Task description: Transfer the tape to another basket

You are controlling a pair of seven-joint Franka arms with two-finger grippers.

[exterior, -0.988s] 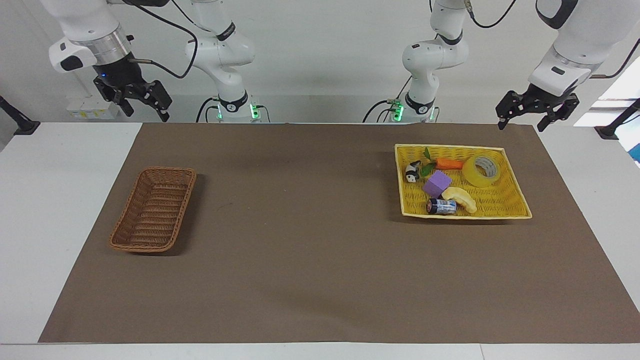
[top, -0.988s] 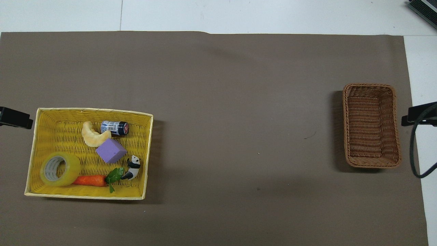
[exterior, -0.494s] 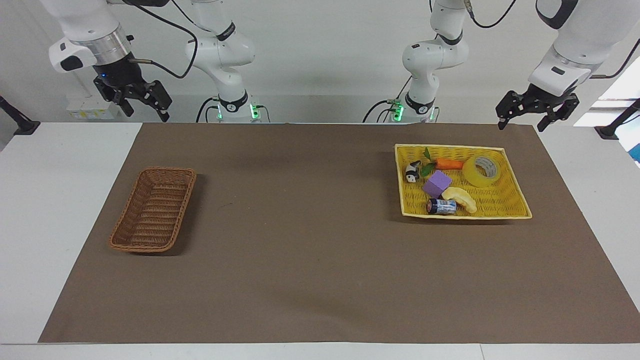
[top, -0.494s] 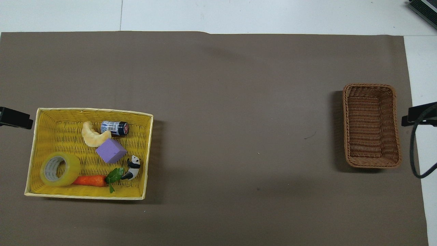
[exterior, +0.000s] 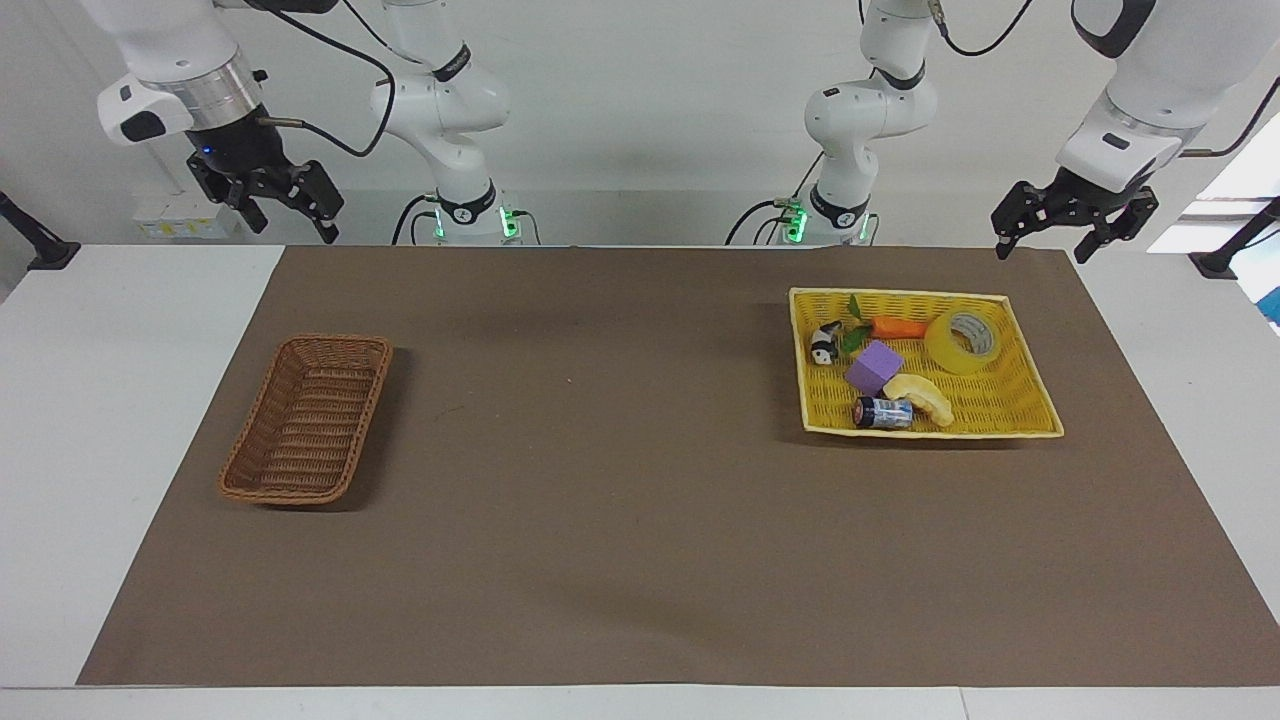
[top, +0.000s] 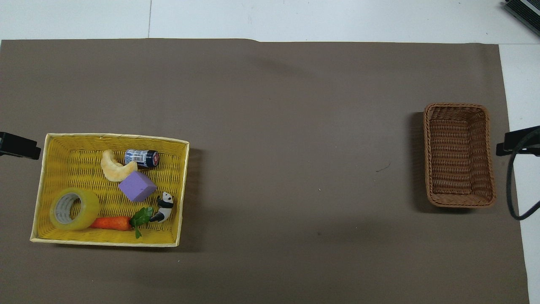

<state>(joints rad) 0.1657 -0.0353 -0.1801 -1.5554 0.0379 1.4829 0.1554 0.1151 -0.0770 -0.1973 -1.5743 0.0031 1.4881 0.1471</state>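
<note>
Nothing done yet. Tape [exterior: 961,341] lying in yellow tray [exterior: 1030,405] beside carrot [exterior: 898,327]; wicker basket [exterior: 256,470] empty at right arm's end. Left gripper [exterior: 1072,228] and right gripper [exterior: 283,205] raised, fingers apart, holding nothing. Pick, carry, drop all remaining.

A yellow tray [top: 182,185] holds a carrot [top: 110,223], purple block [top: 137,186], toy panda [top: 164,207], and small can [top: 141,158].

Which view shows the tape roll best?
The overhead view: the tape shows large, its core visible, in the yellow tray beside the carrot. The facing view shows it smaller.
</note>
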